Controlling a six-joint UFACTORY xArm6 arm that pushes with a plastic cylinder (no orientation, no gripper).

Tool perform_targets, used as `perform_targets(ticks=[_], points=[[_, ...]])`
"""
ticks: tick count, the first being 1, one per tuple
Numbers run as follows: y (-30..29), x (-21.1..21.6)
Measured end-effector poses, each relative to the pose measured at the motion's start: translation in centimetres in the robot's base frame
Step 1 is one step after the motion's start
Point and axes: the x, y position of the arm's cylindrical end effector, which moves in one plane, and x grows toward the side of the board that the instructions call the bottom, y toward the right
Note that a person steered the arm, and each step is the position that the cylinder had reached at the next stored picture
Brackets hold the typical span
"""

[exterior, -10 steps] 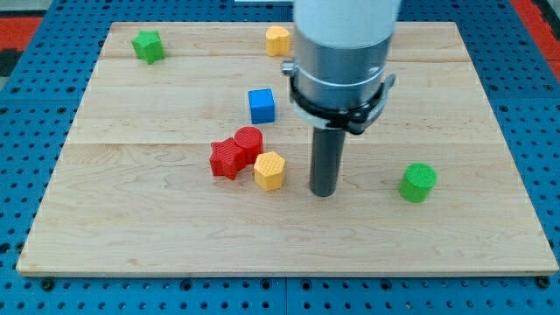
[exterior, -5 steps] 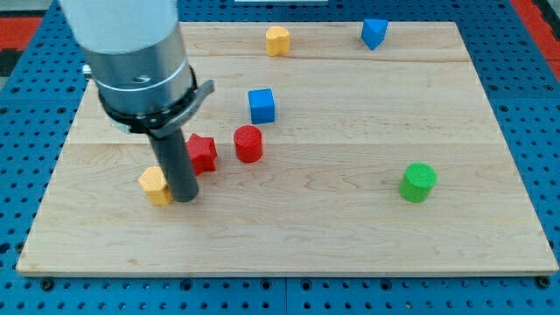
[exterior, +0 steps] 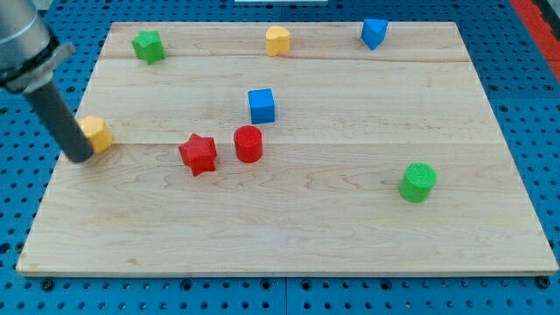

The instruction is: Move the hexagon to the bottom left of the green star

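The yellow hexagon (exterior: 97,134) lies near the board's left edge, well below the green star (exterior: 148,45), which sits at the top left. My tip (exterior: 79,157) rests just left of and slightly below the hexagon, touching its left side. The rod slants up to the view's top left corner.
A red star (exterior: 199,153) and a red cylinder (exterior: 248,143) sit mid-board, a blue cube (exterior: 261,106) above them. A yellow block (exterior: 277,40) and a blue block (exterior: 374,32) are at the top edge. A green cylinder (exterior: 418,182) is at the right.
My tip has swept from right of centre to the left edge. The hexagon went left and then up with it. The red star was nudged away from the red cylinder.
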Motion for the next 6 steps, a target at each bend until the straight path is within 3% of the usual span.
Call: perform_targets(ticks=[2,6], points=[[3.5,-7.7],[3.2,-7.6]])
